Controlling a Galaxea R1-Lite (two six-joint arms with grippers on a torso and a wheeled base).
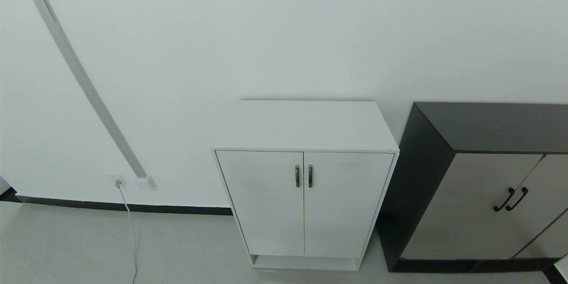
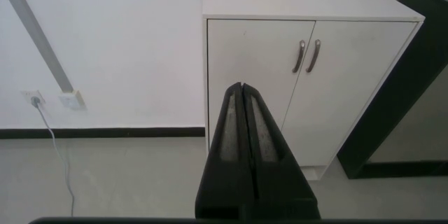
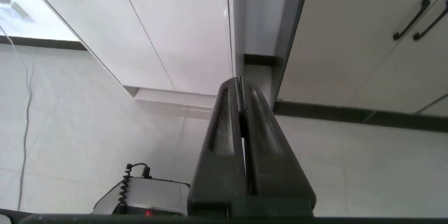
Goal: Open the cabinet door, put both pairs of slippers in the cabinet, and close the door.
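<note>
Cabinet (image 1: 306,204) in white stands shut at lower centre of the head view, against the wall, with a black cabinet (image 1: 426,173) just beside it at right. Its twin doors (image 1: 266,204) look light and rigid, likely to swing easily. The slim vertical handles (image 1: 297,176) at the centre seam offer the only hold, and their smooth metal may slip. Left gripper (image 2: 242,91) and right gripper (image 3: 240,84) are each pressed closed — holding nothing, apart from the doors.

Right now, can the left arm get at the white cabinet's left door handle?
Probably yes: nothing stands between the left gripper and the handle, though the shut gripper must open first.
</note>
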